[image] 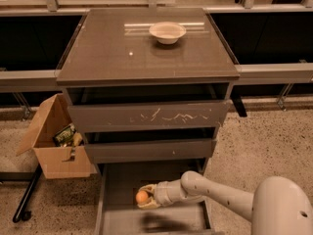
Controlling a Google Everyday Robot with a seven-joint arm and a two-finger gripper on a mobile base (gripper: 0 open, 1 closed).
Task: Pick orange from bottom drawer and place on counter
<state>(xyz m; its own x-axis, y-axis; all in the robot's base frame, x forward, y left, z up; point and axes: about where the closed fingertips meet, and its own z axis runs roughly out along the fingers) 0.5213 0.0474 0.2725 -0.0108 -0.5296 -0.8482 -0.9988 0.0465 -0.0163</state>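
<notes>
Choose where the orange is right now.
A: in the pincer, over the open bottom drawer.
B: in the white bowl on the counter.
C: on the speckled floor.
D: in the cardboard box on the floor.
A: the orange sits in the grip of the pincer, above the grey floor of the open bottom drawer; the white bowl on the counter shows no fruit.
</notes>
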